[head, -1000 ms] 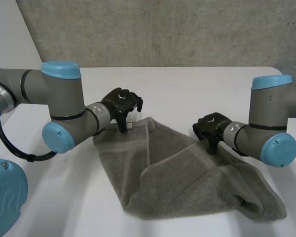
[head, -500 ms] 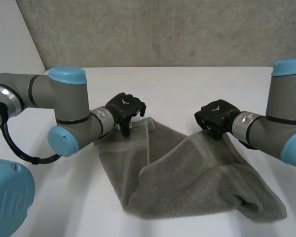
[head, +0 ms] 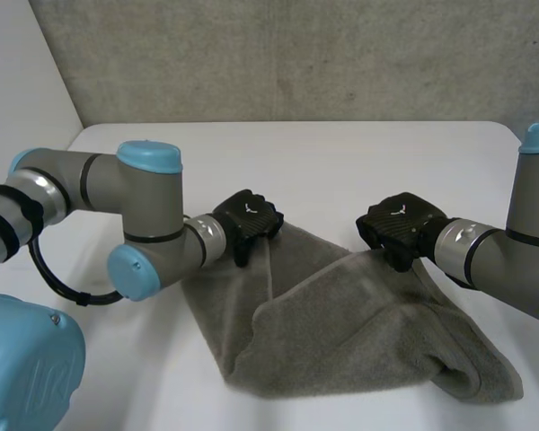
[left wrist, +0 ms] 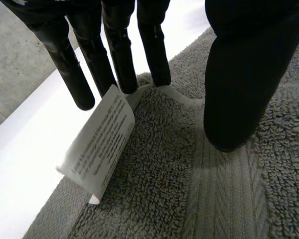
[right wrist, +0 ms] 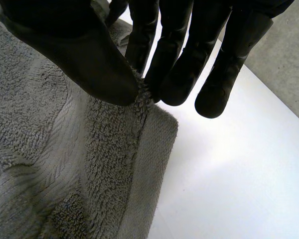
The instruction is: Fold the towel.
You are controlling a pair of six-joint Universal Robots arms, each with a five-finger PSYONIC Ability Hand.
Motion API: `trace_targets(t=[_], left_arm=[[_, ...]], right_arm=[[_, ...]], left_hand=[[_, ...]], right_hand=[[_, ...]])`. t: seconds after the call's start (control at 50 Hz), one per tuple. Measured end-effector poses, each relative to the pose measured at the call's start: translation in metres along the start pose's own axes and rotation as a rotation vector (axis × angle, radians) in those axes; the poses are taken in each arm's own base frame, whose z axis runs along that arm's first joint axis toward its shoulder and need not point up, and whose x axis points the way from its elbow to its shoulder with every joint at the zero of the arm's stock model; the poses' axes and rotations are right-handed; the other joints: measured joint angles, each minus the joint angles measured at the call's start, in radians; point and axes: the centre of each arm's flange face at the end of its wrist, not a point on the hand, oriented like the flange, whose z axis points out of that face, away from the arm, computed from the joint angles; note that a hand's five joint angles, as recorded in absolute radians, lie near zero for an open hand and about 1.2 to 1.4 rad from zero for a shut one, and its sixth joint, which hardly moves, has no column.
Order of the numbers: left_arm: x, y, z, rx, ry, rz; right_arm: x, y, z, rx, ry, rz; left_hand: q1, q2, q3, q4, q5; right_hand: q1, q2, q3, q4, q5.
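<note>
A grey towel (head: 341, 332) lies crumpled on the white table (head: 341, 153), loosely doubled over. My left hand (head: 247, 220) stands on its far left corner. In the left wrist view the straight fingers (left wrist: 114, 50) touch the towel's (left wrist: 154, 189) raised edge beside a white label (left wrist: 99, 144), while the thumb (left wrist: 239, 84) rests on the cloth a little apart. My right hand (head: 400, 224) is at the far right corner. In its wrist view the thumb (right wrist: 74, 45) and fingers (right wrist: 164, 64) pinch the towel's (right wrist: 65, 164) hemmed edge.
Bare white table (right wrist: 239, 164) stretches beyond both hands to a grey concrete wall (head: 296, 54). The left arm's elbow (head: 144, 215) hangs low just left of the towel. The towel's bunched near end (head: 467, 377) lies at the front right.
The left arm has swung right and its hand has settled onto the towel's corner, covering the label in the head view. The right hand's fingers have closed on the towel's edge.
</note>
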Motion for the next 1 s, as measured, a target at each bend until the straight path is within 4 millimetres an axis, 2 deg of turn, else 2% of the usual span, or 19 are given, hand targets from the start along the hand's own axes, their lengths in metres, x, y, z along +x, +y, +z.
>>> trace_targets(t=[0.14,0.22,0.28,0.36,0.5,0.58,0.66,0.68,0.72,0.74,0.78,0.8,0.82,0.88,0.92,1.0], left_arm=[[0.0,0.002,0.001,-0.009,-0.009,0.036],[0.0,0.003,0.002,-0.014,-0.014,0.053],[-0.003,0.004,0.002,-0.028,-0.038,0.069],[-0.008,0.003,0.0,-0.045,-0.078,0.092],[-0.03,-0.021,-0.008,-0.011,-0.197,0.144],[-0.062,-0.048,-0.014,0.065,-0.336,0.165],[-0.098,-0.075,-0.023,0.149,-0.489,0.166],[-0.098,-0.075,-0.023,0.149,-0.489,0.166],[-0.129,-0.102,-0.036,0.252,-0.621,0.129],[-0.135,-0.107,-0.039,0.276,-0.646,0.119],[-0.157,-0.128,-0.054,0.366,-0.735,0.071],[-0.162,-0.133,-0.059,0.393,-0.757,0.056],[-0.175,-0.145,-0.071,0.454,-0.807,0.017],[-0.198,-0.166,-0.098,0.573,-0.888,-0.074],[-0.208,-0.173,-0.111,0.627,-0.915,-0.124],[-0.222,-0.172,-0.124,0.669,-0.929,-0.21]], right_arm=[[0.002,0.0,0.001,0.005,0.002,0.0],[0.002,0.0,0.001,0.005,0.003,0.001],[0.003,0.0,0.001,0.007,0.006,0.001],[0.006,-0.002,0.002,0.013,0.012,-0.002],[0.017,-0.013,0.006,0.047,0.044,-0.035],[0.031,-0.028,0.013,0.094,0.092,-0.077],[0.059,-0.058,0.021,0.178,0.202,-0.126],[0.059,-0.058,0.021,0.178,0.202,-0.126],[0.089,-0.093,0.019,0.286,0.349,-0.147],[0.094,-0.099,0.017,0.306,0.374,-0.148],[0.117,-0.127,0.008,0.413,0.494,-0.14],[0.122,-0.135,0.004,0.445,0.523,-0.136],[0.134,-0.15,-0.005,0.514,0.583,-0.122],[0.153,-0.18,-0.028,0.664,0.683,-0.079],[0.16,-0.191,-0.04,0.721,0.71,-0.056],[0.161,-0.194,-0.049,0.745,0.709,-0.02]], left_hand=[[0.308,0.31,0.304,0.307,0.306],[0.365,0.366,0.365,0.368,0.366],[0.484,0.496,0.493,0.494,0.486],[0.514,0.534,0.532,0.535,0.521],[0.524,0.548,0.549,0.551,0.533],[0.528,0.55,0.55,0.554,0.533],[0.528,0.551,0.551,0.554,0.533],[0.528,0.551,0.551,0.554,0.533],[0.528,0.552,0.552,0.554,0.533],[0.528,0.552,0.552,0.554,0.533],[0.529,0.552,0.552,0.554,0.533],[0.529,0.552,0.552,0.554,0.533],[0.529,0.552,0.552,0.554,0.533],[0.529,0.552,0.552,0.554,0.536],[0.529,0.552,0.552,0.554,0.537],[0.529,0.552,0.552,0.554,0.537]], right_hand=[[0.0,0.0,0.0,0.0,0.0],[0.0,0.0,0.0,0.0,0.0],[0.0,0.0,0.0,0.0,0.0],[0.0,0.0,0.0,0.0,0.0],[0.0,0.0,0.0,0.0,0.0],[0.0,0.0,0.0,0.0,0.0],[0.001,0.007,0.0,0.0,0.0],[0.001,0.007,0.0,0.0,0.0],[0.003,0.013,0.0,0.0,0.0],[0.004,0.013,0.0,0.0,0.0],[0.004,0.013,0.0,0.0,0.0],[0.004,0.013,0.0,0.0,0.0],[0.004,0.013,0.0,0.0,0.0],[0.004,0.013,0.0,0.0,0.0],[0.004,0.013,0.0,0.0,0.0],[0.004,0.013,0.0,0.0,0.0]])
